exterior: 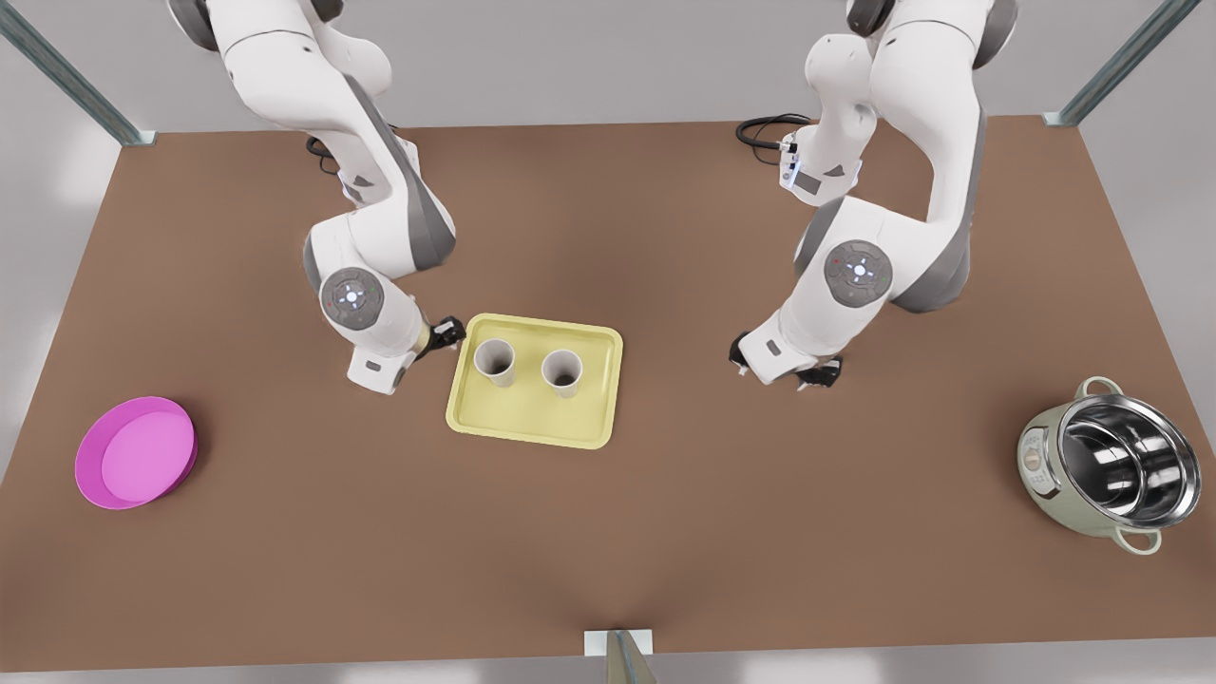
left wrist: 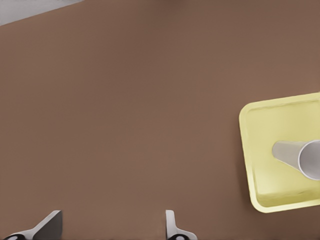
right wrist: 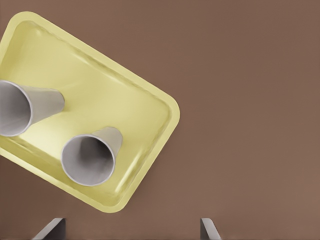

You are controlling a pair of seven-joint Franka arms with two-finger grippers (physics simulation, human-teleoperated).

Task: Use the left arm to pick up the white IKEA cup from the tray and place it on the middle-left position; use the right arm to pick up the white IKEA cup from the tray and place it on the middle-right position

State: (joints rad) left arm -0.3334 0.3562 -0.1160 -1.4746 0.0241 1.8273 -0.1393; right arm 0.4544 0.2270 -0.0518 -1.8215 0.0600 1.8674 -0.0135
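Two white cups stand upright on the pale yellow tray, one toward the front view's left and one toward its right. My left gripper hangs open just off the tray's left rim, close to the nearer cup. The left wrist view has its fingertips over bare table, with the tray and one cup off to the side. My right gripper is open over the table, well to the tray's right. Its wrist view has both cups on the tray.
A round magenta dish lies near the table's left edge in the front view. A steel pot with handles stands at the far right. Black cables lie by the arm bases at the back. Brown tabletop surrounds the tray.
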